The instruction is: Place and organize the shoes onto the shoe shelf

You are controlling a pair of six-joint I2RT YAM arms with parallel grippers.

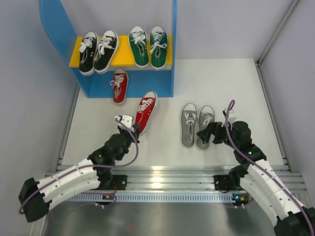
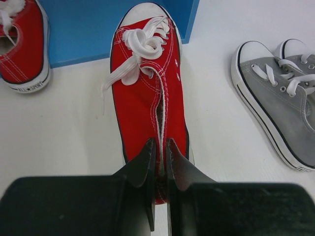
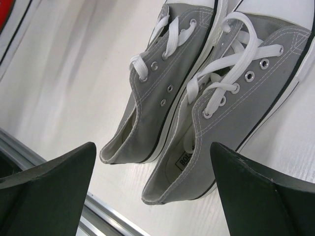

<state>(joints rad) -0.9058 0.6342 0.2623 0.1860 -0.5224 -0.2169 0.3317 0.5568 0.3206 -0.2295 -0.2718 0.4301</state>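
Red shoe (image 2: 147, 98): heel wall nipped in L claw (image 2: 160, 145), jaws narrow. Long axis runs straight ahead of claw, toe twd shelf (image 2: 98, 29); mate (image 2: 24, 44) ahead-left. R claw (image 3: 152, 152) wide, grey pair (image 3: 197, 98) just ahead, on surface (image 2: 64, 123).

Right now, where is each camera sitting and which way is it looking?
Top camera: high behind the arms, looking down at the table and shoe shelf; both arms show.
Left wrist camera: on the left arm, facing the shelf along the red shoe; the left hand pinches its heel.
Right wrist camera: on the right arm, looking down at the grey pair; the open right hand frames it.
Top and left wrist views share the pinched red shoe.
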